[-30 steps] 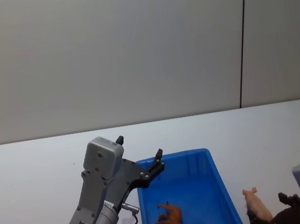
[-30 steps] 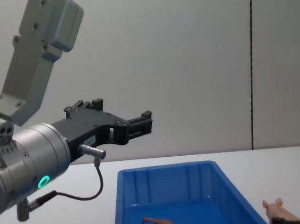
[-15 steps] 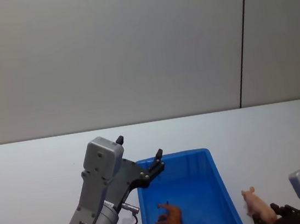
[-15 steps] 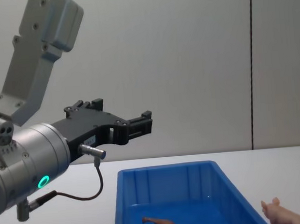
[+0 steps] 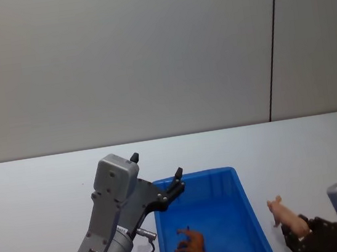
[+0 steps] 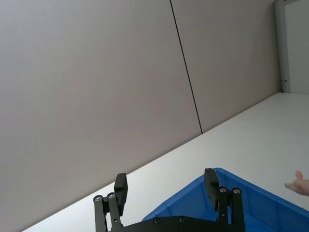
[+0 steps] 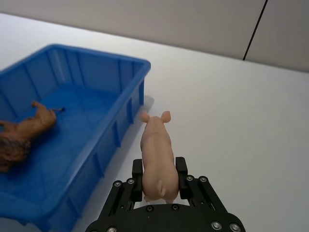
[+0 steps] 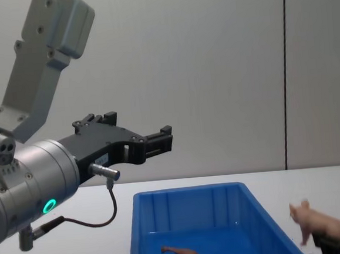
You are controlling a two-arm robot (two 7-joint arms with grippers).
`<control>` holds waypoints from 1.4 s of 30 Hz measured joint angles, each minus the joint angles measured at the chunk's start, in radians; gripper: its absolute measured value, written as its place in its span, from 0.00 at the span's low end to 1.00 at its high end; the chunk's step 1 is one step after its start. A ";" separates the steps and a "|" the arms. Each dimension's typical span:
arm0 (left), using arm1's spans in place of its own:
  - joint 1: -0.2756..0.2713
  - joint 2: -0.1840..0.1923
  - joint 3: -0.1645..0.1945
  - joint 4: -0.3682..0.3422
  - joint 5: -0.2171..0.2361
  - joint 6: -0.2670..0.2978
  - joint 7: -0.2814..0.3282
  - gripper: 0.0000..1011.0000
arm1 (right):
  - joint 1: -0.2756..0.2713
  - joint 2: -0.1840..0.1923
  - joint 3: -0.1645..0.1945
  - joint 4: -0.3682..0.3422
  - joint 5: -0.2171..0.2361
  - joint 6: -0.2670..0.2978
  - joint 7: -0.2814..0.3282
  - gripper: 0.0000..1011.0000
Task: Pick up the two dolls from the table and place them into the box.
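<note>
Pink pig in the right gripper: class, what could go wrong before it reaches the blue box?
1. The right gripper clamps the pig only at its rear; the jutting body may pivot or slip out.
2. The pig hangs outside the box, beside its right wall; a low carry could catch the rim.
3. The open left gripper hovers over the box's far left corner and might crowd the drop.
</note>
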 joint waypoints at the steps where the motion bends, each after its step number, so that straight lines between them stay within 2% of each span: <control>1: 0.000 0.000 0.000 0.000 0.000 0.000 0.000 0.99 | -0.001 0.000 0.000 -0.004 0.000 -0.006 0.000 0.38; 9: 0.000 0.000 0.000 0.000 0.000 0.000 0.000 0.99 | -0.002 0.005 0.006 -0.047 0.004 -0.062 0.017 0.38; 17: 0.000 0.000 0.000 0.000 0.000 0.000 0.000 0.99 | 0.011 0.000 0.004 -0.067 0.007 -0.092 0.055 0.38; 31: 0.000 0.000 0.000 0.000 0.000 0.000 0.000 0.99 | 0.059 -0.035 -0.021 -0.042 -0.008 -0.108 0.141 0.39; 36: 0.000 0.000 0.000 0.000 0.000 0.000 0.000 0.99 | 0.076 -0.048 -0.029 -0.023 -0.018 -0.104 0.155 0.51; 37: 0.000 0.000 0.000 0.000 0.000 0.000 0.000 0.99 | 0.078 -0.050 -0.030 -0.020 -0.020 -0.102 0.155 0.51; 38: 0.000 0.000 0.000 0.000 0.000 0.000 0.000 0.99 | 0.080 -0.051 -0.031 -0.018 -0.021 -0.100 0.155 0.57; 40: 0.000 0.000 0.000 0.000 0.000 0.000 0.000 0.99 | 0.083 -0.054 -0.032 -0.013 -0.023 -0.097 0.154 0.61; 42: 0.000 0.000 0.000 0.000 0.000 0.000 0.000 0.99 | 0.086 -0.057 -0.032 -0.008 -0.026 -0.092 0.146 0.69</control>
